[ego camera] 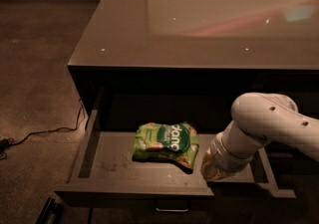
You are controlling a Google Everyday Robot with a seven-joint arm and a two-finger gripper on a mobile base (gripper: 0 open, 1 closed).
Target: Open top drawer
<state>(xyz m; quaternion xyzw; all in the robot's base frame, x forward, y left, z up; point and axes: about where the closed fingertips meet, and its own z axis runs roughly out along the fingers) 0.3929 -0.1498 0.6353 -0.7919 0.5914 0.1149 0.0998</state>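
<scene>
The top drawer [99,168] stands pulled far out of the dark cabinet, its grey tray interior in full view. Its flat front edge runs along the bottom of the view, with a small handle [172,208] below its middle. A green snack bag [167,141] lies flat inside the drawer, near the centre. My white arm comes in from the right and bends down into the drawer's right part. My gripper [217,168] sits at the drawer's front right, just right of the bag; its end shows below the wrist.
The cabinet's glossy top [199,14] fills the upper view. A dark cable [45,133] lies on the floor at the left. A dark object [47,210] shows at the bottom left by the drawer's corner.
</scene>
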